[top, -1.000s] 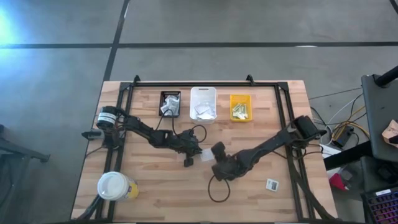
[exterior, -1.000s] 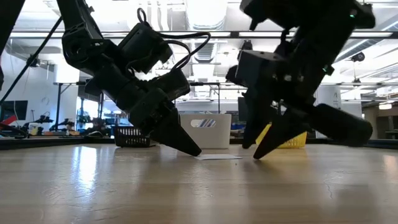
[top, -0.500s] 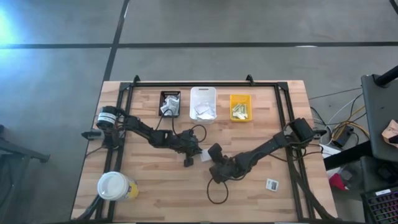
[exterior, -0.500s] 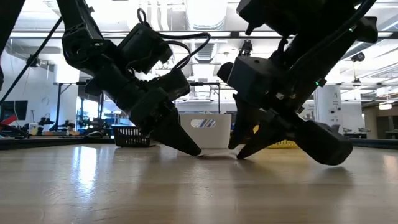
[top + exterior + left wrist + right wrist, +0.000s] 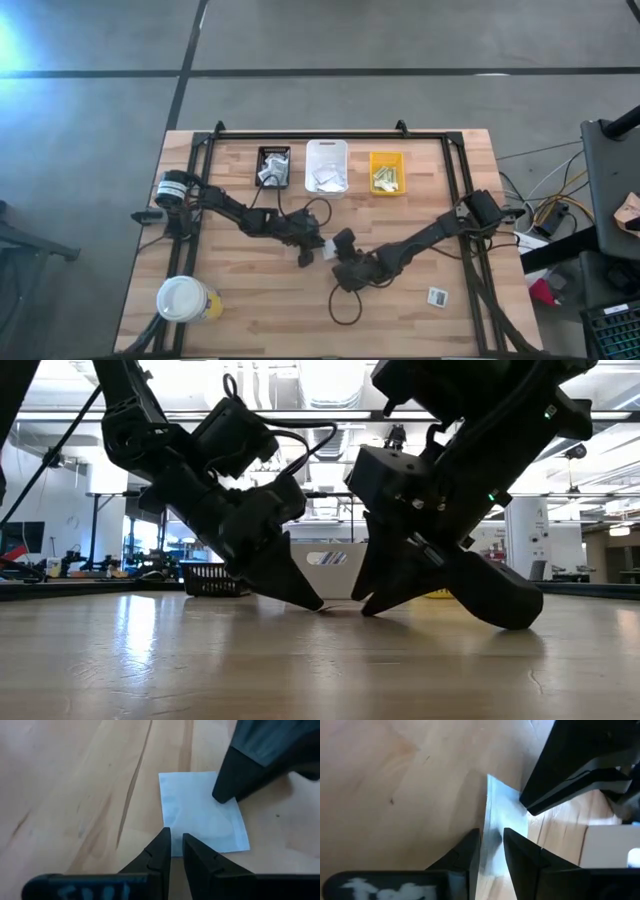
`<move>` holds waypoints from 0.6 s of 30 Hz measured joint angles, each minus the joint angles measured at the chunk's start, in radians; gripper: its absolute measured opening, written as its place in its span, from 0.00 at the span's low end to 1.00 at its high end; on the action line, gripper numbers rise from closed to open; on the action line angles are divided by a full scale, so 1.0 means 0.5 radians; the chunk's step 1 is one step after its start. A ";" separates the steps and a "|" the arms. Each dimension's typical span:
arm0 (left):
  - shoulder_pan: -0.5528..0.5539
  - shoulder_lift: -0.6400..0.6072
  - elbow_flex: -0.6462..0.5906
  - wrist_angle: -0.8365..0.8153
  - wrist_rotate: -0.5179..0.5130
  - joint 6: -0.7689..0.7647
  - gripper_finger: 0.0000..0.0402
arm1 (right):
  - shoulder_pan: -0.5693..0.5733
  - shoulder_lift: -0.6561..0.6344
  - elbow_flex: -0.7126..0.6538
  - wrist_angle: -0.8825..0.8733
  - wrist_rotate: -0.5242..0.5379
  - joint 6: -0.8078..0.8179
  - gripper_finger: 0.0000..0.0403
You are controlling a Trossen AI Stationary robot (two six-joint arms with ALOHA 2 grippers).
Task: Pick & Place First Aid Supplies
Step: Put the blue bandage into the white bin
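A white square packet, one of the first aid supplies, lies flat on the wooden table near its middle. My left gripper slants down onto its edge from the table's left, its fingers a narrow slit apart. My right gripper slants down onto it from the right, also with a narrow gap. In the low view the two grippers' tips meet the table close together and hide the packet. My left gripper sets its fingertips on the packet's edge nearest that arm, slanting down from the table's left. The packet stays flat under them. My right gripper rests a fingertip on the packet's top face near the opposite side, slanting down from the right. The packet runs beneath the gap between its fingers, flat on the wood.
A black bin, a white bin and a yellow bin stand in a row at the far edge, each holding packets. A white-lidded cup stands near left. Another packet lies near right. A black cable loops below my right gripper.
My right gripper has come down and toward the table's left, tipping steeper, until its tips reach the packet close to my left gripper. The packet has stayed flat in place.
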 joint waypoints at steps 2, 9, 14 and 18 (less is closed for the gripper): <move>0.000 0.000 0.000 -0.001 0.015 -0.088 0.13 | -0.008 0.000 0.000 0.010 -0.001 0.063 0.22; 0.000 0.000 0.001 -0.021 0.126 -0.371 0.13 | -0.010 0.002 0.000 0.026 0.084 0.130 0.21; -0.001 0.000 0.000 -0.023 0.206 -0.452 0.13 | -0.010 0.003 0.003 0.062 0.126 0.129 0.19; -0.003 0.000 -0.001 -0.021 0.213 -0.453 0.13 | -0.011 0.004 0.010 0.073 0.139 0.132 0.15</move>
